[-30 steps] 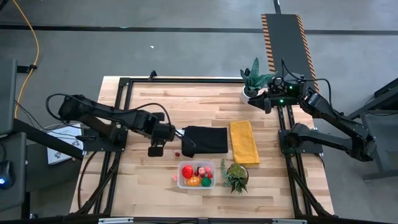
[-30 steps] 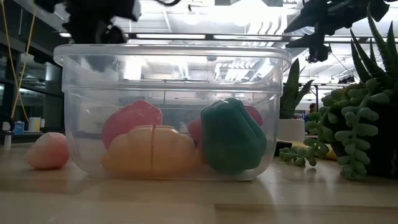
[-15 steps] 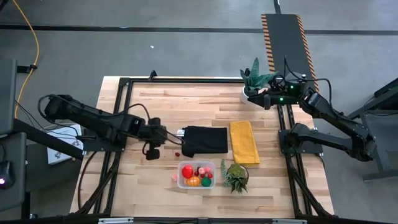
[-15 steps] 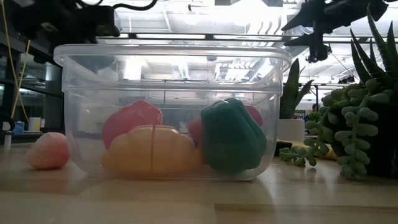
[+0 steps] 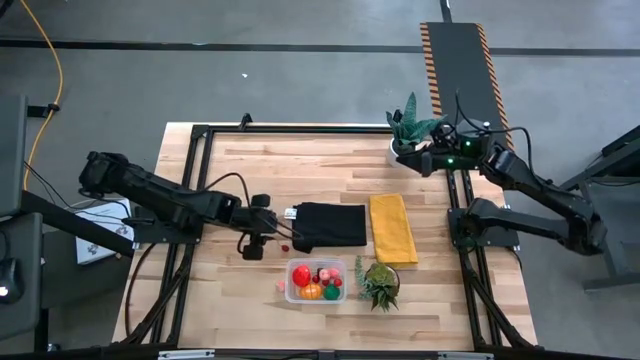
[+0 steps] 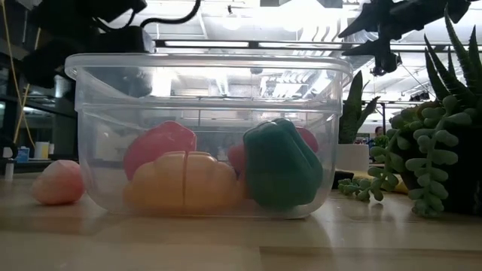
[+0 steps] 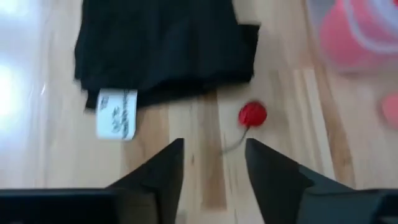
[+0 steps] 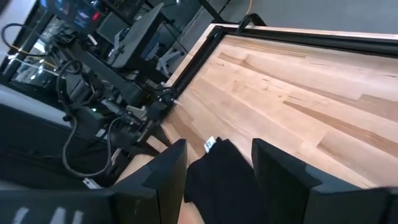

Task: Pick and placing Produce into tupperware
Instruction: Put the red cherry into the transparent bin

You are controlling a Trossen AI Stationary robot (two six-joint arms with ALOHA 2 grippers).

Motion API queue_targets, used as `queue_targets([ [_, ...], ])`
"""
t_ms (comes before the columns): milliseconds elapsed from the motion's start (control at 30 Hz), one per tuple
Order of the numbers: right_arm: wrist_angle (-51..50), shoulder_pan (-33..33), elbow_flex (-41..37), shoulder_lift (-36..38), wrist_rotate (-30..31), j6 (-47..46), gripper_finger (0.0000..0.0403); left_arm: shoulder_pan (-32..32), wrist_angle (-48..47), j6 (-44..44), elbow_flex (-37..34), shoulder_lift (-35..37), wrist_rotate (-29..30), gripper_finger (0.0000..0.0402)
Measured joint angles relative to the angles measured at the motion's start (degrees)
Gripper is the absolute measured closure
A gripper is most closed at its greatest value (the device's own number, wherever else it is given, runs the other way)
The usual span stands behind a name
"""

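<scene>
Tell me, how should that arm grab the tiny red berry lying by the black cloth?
Probably from straight above, pinching the round red berry across its middle. It lies alone on bare wood just off the black cloth, and the left gripper is open above the wood just short of it, so the fingers could straddle it.

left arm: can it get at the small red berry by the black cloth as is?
Probably yes. The left gripper is open, and the small red berry lies on bare wood just ahead of its fingers, apart from the black cloth and the tupperware. Nothing sits between them.
</scene>
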State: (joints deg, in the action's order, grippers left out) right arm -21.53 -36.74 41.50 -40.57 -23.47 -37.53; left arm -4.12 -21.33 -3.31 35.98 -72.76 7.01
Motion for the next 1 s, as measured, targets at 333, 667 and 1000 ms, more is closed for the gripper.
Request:
queue_targets([
  [333,0.0,4.8,0.0,0.0,3.5,-2.7,0.0231,0.0,4.8,0.4,0.0,-5.6,-5.7,0.0194],
  [667,0.2,8.2,0.0,0.0,7.1,-4.1,0.0231,0.0,8.1,3.7,0.0,-9.6,-9.9,0.0219],
  [1000,0.5,11.0,0.0,0.0,10.9,-4.7,0.0231,0.0,9.3,7.1,0.0,-10.6,-9.7,0.0224],
])
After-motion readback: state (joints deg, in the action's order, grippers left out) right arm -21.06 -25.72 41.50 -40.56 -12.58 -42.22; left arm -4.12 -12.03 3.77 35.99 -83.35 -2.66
